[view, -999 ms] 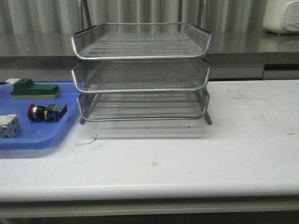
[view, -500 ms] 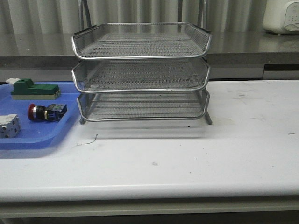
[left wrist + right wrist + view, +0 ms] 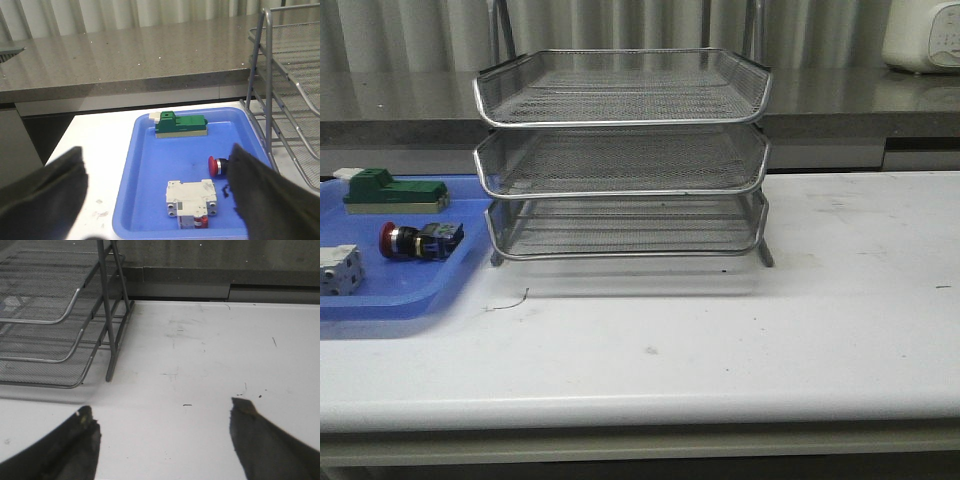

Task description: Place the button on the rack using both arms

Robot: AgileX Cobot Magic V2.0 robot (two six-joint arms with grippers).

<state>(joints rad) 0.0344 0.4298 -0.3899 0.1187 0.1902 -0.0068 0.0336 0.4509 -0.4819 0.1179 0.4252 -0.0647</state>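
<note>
Nothing shifted since a second ago. Left end effector (image 3: pixel 157 192) spread wide above tray (image 3: pixel 150 150), button (image 3: pixel 218 166) just ahead beside one finger; right end effector (image 3: pixel 162 440) wide, empty, over desk (image 3: pixel 210 355) near rack (image 3: pixel 107 315). Best lowered straight, straddling the black body, clear of white part (image 3: pixel 192 202).

The right gripper (image 3: pixel 162 440) hangs above the white tabletop (image 3: pixel 210 355), its two dark jaws spread wide with nothing between them. The bare surface under it carries faint scuffs and a few small dark specks. The rack (image 3: pixel 55 320) stands off to one side, one corner in view: three mesh trays with chrome rims stacked on an upright post whose foot rests on the tabletop. Behind runs the tabletop's far edge, and past it a grey counter (image 3: pixel 210 255).
</note>
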